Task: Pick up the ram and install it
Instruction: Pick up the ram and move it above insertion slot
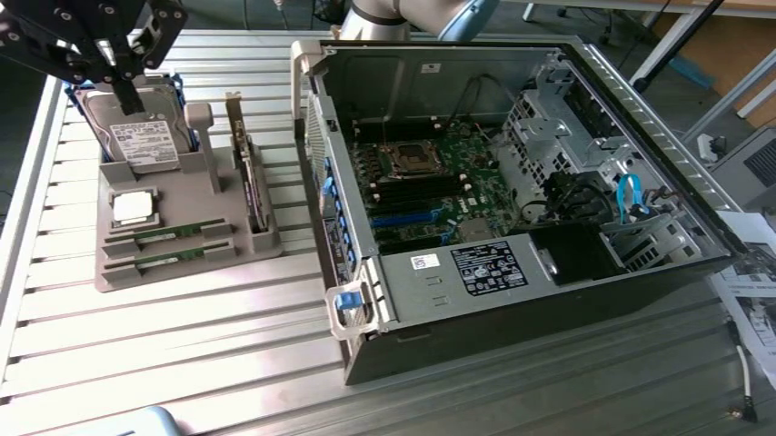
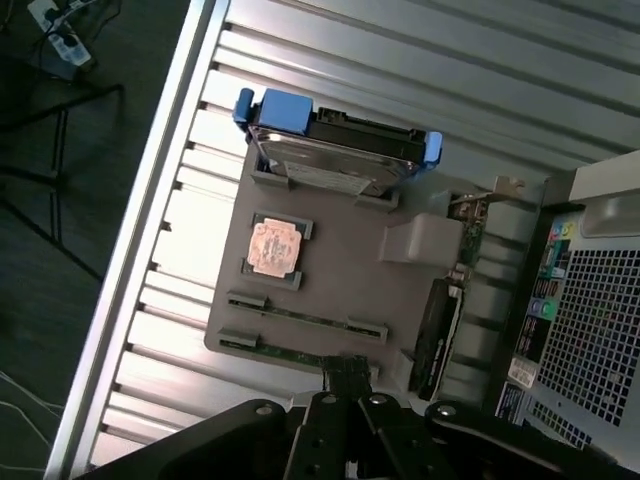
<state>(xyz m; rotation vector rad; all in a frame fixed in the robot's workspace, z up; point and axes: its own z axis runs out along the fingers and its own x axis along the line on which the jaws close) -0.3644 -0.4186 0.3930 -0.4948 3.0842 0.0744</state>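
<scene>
The claw [image 1: 127,104], pressed together and empty, hung at the exterior view's upper left above the drive [image 1: 145,138], while the ram [image 1: 164,234] sat slotted in the tray [image 1: 182,277] at lower left, seemingly leaving its upper edge free for pinching.

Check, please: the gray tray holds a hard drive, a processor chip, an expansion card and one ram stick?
No: the exterior view shows two, one ram stick and a second ram stick, in the gray tray. The hard drive, processor chip and expansion card are there.
</scene>
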